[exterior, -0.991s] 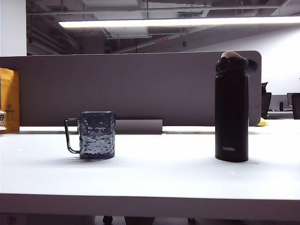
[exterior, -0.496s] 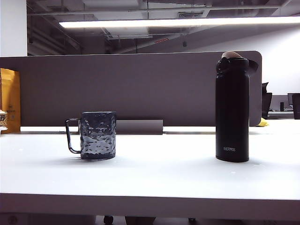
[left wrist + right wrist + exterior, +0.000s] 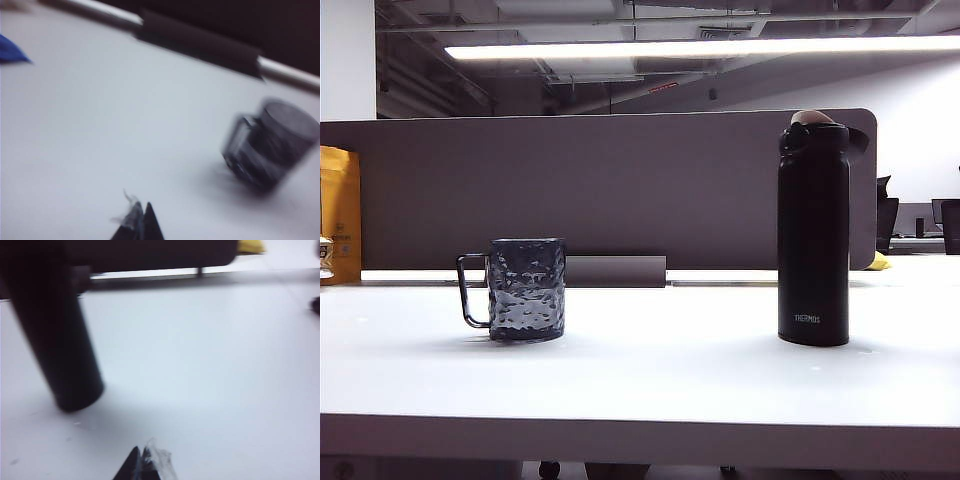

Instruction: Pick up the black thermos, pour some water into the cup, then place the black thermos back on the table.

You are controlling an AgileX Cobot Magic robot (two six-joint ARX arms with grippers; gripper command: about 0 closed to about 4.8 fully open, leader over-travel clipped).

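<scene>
One black thermos (image 3: 813, 235), one cup (image 3: 525, 288), one table (image 3: 650, 370), one divider panel (image 3: 600, 190), and two closed grippers: left gripper (image 3: 140, 222), right gripper (image 3: 141, 465).

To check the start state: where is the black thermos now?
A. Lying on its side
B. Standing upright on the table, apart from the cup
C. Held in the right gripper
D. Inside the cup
B: the black thermos stands upright on the table, well apart from the cup, with no gripper on it.

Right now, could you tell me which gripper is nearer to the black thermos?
Right. The right gripper, fingers shut, sits close to the black thermos, apart from it. The left gripper, also shut, is over by the cup.
</scene>
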